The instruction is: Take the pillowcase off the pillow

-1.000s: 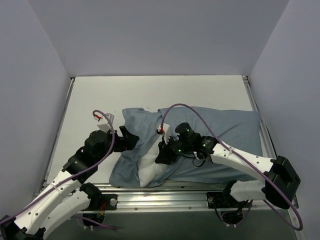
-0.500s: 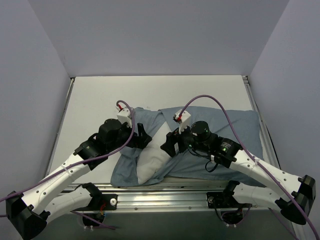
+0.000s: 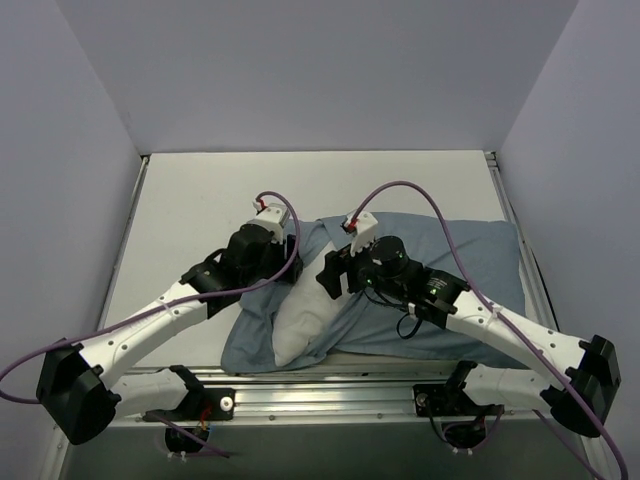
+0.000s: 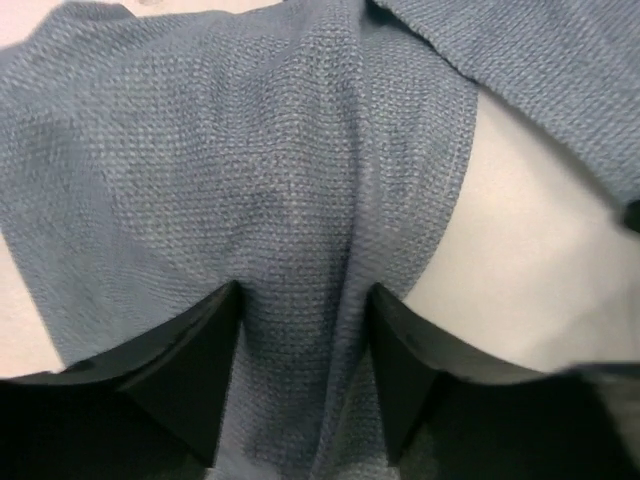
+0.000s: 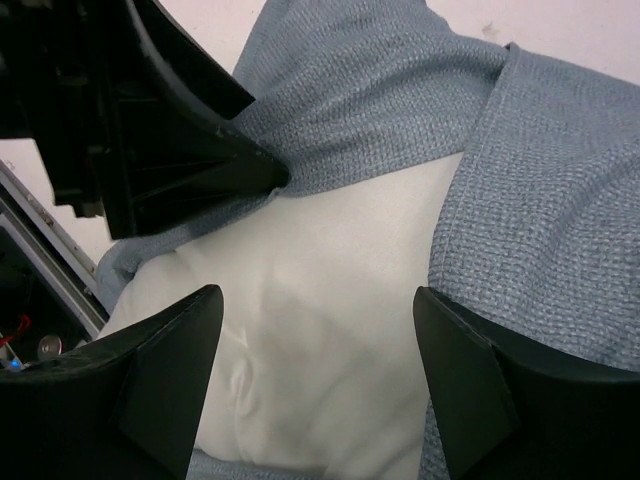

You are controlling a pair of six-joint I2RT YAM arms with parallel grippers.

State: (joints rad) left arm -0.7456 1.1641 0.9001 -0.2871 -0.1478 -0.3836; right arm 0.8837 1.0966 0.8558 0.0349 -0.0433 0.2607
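The grey-blue pillowcase (image 3: 460, 260) lies across the near half of the table, plain side up. Its left end is split open, and the white pillow (image 3: 300, 320) bulges out there. My left gripper (image 3: 293, 265) presses down on the left flap. In the left wrist view it (image 4: 303, 300) straddles a raised fold of pillowcase (image 4: 250, 150), jaws apart, with pillow (image 4: 530, 250) showing to the right. My right gripper (image 3: 328, 278) hovers just above the opening. In the right wrist view it (image 5: 318, 300) is wide open over the bare pillow (image 5: 330, 280), with pillowcase (image 5: 560, 200) beside it, holding nothing.
The white table (image 3: 190, 200) runs back to plain grey walls on three sides. A metal rail (image 3: 330, 385) with the arm bases lines the near edge. Purple cables (image 3: 400, 190) loop above both wrists. The two grippers stand almost touching.
My right gripper has opened, let go of the pillow and shifted back. The left arm has reached forward and right onto the pillowcase flap, its jaws narrowing a little.
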